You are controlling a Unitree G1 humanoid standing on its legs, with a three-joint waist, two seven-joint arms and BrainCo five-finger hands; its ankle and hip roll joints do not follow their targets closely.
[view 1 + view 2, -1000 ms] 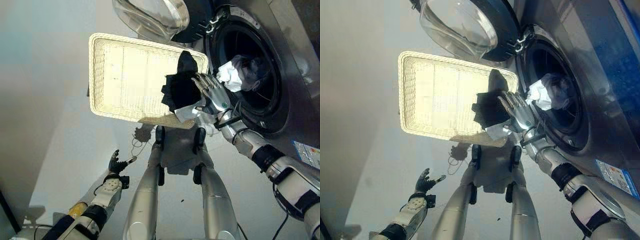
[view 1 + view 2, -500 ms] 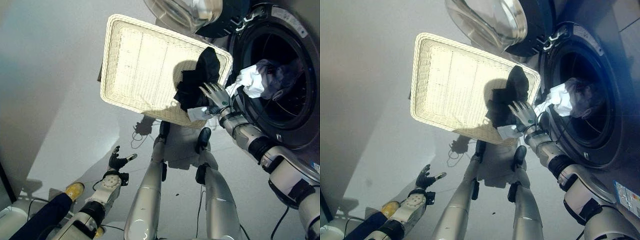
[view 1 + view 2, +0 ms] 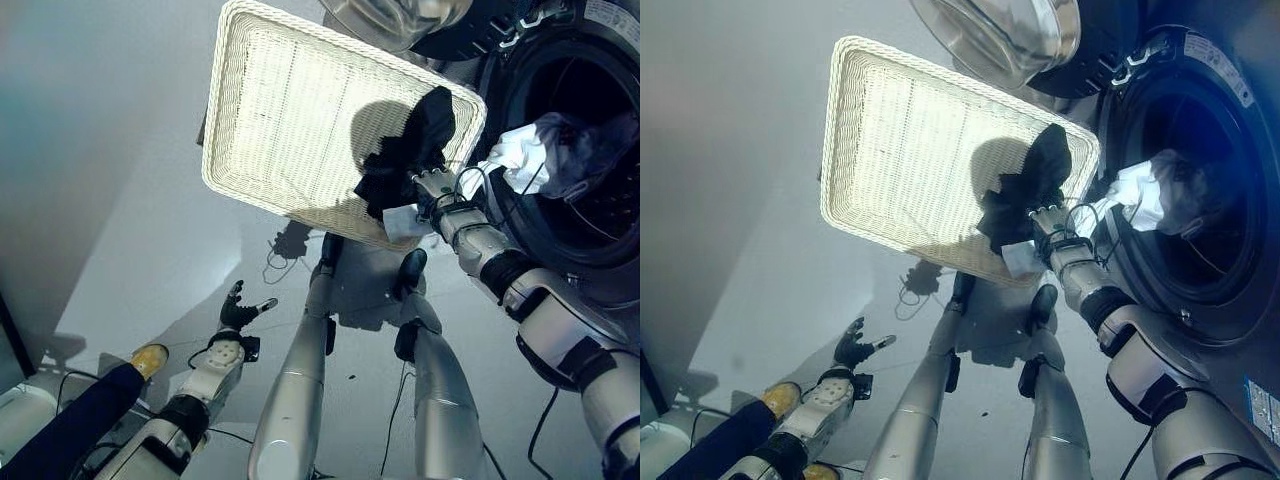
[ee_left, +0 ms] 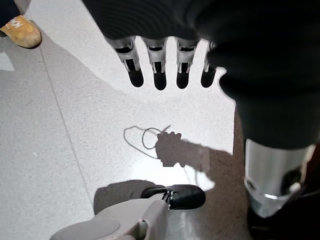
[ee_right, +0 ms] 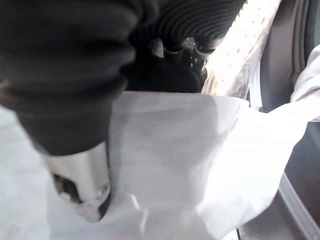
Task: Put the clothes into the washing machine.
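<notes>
Pale grey floor (image 3: 120, 200) underfoot; woven cream basket (image 3: 290, 110) lies on it beside washing machine (image 3: 1200, 180), whose glass door (image 3: 1010, 30) is swung open. Right hand (image 3: 432, 184) at basket's corner nearest drum, fingers curled into black garment (image 3: 410, 150), white cloth (image 5: 200, 150) draped under palm. More white and dark clothes (image 3: 540, 150) bunched in drum mouth. Left hand (image 3: 240, 312) low over floor, fingers (image 4: 159, 75) straight, holding nothing. Person's yellow shoe (image 3: 150, 357) and dark trouser leg near left arm.

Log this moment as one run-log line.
right hand: on black garment at basket corner | left hand: open, idle | washer drum: holds clothes
</notes>
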